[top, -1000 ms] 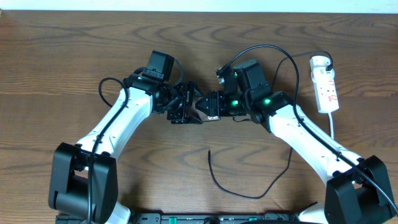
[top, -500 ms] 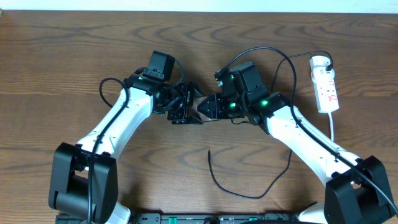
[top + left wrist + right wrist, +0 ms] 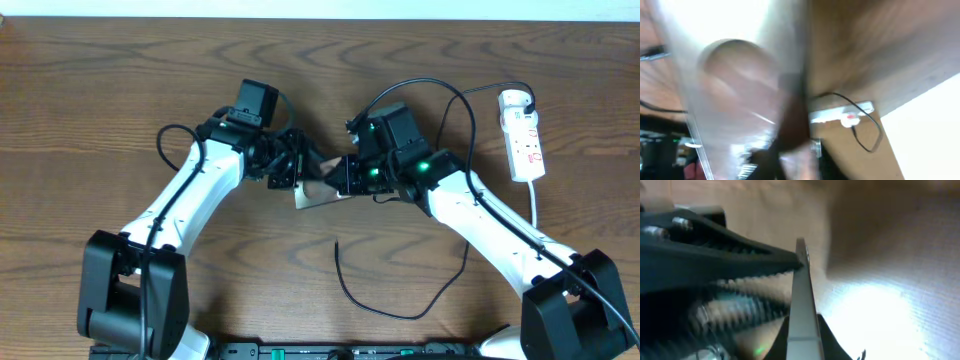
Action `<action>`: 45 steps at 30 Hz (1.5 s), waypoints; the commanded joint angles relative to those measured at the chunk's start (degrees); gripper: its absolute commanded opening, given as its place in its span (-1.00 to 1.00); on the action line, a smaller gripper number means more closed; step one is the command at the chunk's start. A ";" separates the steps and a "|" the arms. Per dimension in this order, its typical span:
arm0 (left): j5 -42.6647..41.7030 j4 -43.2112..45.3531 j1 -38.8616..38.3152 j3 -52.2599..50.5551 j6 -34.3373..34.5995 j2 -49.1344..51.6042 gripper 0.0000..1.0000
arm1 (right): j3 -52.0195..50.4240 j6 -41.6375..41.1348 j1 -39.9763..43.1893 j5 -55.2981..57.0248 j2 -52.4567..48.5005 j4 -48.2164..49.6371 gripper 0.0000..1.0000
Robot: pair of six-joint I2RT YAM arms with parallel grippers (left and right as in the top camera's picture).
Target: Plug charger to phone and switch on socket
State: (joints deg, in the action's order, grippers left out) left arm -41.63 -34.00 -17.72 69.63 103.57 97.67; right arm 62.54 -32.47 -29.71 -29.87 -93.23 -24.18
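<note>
Since the earlier frame the phone (image 3: 312, 194) has turned in the air between the tools to show a pale, gleaming face, and both arms have drawn in on it. The left tool (image 3: 288, 172) is at the phone's left end and the right tool (image 3: 345, 176) at its right end. The task looks barely begun. The charger (image 3: 400, 310) trails loose on the near side of the phone, its tip touching nothing. The socket (image 3: 524, 135) lies well to the right of the phone, with no tool near its switches. Plugging in and switching on are both left to do. Only the overhead view shows this whole layout. The right wrist view adds the phone (image 3: 802, 310) edge-on, with that tool's fingers pressed together and their tips at the phone's edge; whether they actually pinch it I cannot tell. The left wrist view is smeared, so I cannot tell whether the left tool is spread or pinching, though the socket (image 3: 840, 114) shows behind the phone.
</note>
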 commanded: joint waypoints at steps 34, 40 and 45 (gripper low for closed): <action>-13.18 31.80 8.81 0.85 -29.64 -1.55 0.89 | 1.14 -43.76 18.12 -4.81 0.22 10.62 -0.98; -12.44 41.48 8.81 0.85 -32.22 -1.55 0.89 | 1.14 -60.35 18.03 -5.75 0.22 26.49 -0.97; -10.78 41.44 8.81 0.85 -32.20 -1.53 0.89 | 1.14 -64.08 17.73 -5.66 0.22 38.69 -0.98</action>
State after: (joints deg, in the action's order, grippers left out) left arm -53.54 7.25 -9.06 70.26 73.19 97.06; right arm 62.50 -89.60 -11.86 -33.87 -93.41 10.26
